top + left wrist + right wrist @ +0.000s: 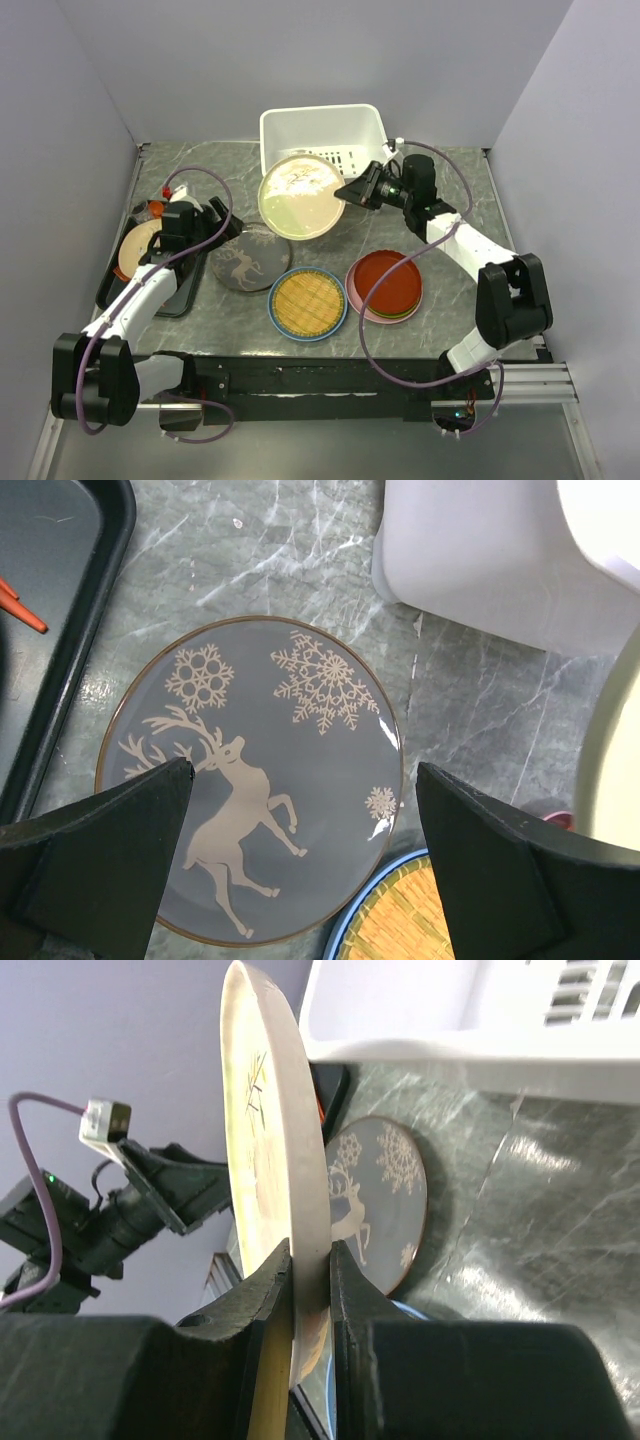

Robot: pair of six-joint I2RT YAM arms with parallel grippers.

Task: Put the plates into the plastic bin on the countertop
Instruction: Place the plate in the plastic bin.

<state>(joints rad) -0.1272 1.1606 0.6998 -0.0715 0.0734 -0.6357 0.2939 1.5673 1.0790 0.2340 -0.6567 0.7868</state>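
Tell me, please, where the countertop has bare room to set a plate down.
Bare countertop lies right of the plastic bin, and left of the bin behind the black tray. The middle is crowded: grey plate, yellow woven disc, red plate.

The cream leaf-sprig plate (300,195) is hanging tilted before the white bin (300,135), pinched by the right tool (346,192); the grey reindeer plate (248,262), yellow woven disc (307,302) and red plate (385,282) are lying flat.
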